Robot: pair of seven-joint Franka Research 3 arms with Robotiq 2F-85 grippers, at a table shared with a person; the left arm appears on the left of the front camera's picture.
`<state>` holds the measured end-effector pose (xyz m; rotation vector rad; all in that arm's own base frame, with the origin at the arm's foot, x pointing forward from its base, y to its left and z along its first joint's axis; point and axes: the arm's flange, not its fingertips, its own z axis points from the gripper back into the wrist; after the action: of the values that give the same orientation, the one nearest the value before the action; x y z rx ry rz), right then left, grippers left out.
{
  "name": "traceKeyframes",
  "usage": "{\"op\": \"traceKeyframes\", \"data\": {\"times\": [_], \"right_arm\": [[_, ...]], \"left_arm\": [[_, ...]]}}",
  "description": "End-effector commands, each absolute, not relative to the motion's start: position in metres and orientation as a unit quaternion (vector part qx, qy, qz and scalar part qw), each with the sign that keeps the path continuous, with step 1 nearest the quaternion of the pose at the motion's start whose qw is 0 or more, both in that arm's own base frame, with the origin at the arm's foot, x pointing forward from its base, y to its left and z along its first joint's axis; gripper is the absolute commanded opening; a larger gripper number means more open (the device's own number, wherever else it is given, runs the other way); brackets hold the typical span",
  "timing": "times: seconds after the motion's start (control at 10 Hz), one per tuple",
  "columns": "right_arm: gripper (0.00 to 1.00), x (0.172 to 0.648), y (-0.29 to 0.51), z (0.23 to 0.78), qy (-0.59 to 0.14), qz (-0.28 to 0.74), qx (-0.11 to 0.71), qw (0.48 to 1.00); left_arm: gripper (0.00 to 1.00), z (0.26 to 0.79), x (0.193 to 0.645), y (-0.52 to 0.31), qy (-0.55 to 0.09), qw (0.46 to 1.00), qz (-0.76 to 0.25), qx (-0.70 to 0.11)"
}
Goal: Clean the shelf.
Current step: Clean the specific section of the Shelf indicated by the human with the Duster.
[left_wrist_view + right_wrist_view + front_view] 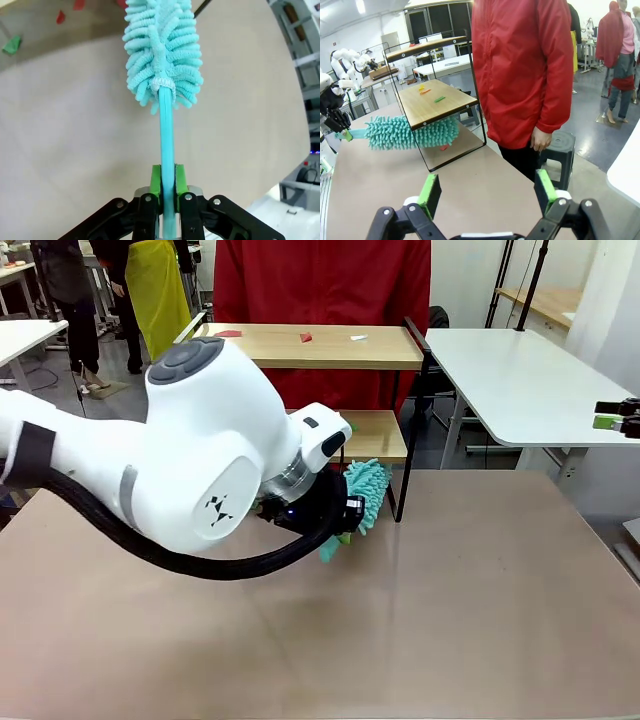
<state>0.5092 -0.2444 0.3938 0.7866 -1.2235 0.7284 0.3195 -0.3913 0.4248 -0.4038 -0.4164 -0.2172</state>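
Note:
The shelf (330,350) stands at the table's far edge, with light wooden boards in a black frame. Red and white scraps (306,337) lie on its top board. My left gripper (335,520) is low in front of the shelf, mostly hidden by its own arm. In the left wrist view my left gripper (168,182) is shut on the handle of a teal duster (162,50). The duster's head (410,132) reaches under the shelf's lower board (437,102), which carries yellow, orange and green scraps. At the far right my right gripper (615,418) is raised, and the right gripper (487,192) is open around nothing.
A person in a red coat (320,280) stands right behind the shelf. A white table (520,380) is at the back right. A red scrap (443,147) lies on the brown table (450,620) under the shelf. The near half of that table is bare.

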Motion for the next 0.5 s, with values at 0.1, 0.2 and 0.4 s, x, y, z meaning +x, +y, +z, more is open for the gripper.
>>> {"op": "traceKeyframes", "data": {"times": [0.1, 0.2, 0.4], "right_arm": [[1.0, 0.509, -0.242, 0.397, -0.548, 0.327, 0.351, 0.685], [1.0, 0.509, -0.242, 0.397, -0.548, 0.327, 0.351, 0.685], [1.0, 0.509, -0.242, 0.397, -0.548, 0.327, 0.351, 0.685]], "left_arm": [[0.13, 0.416, 0.345, -0.437, -0.237, 0.954, -0.048, -0.176], [0.13, 0.412, 0.352, -0.446, -0.247, 0.953, -0.044, -0.172], [0.13, 0.405, 0.368, -0.462, -0.256, 0.949, -0.035, -0.182]]}}
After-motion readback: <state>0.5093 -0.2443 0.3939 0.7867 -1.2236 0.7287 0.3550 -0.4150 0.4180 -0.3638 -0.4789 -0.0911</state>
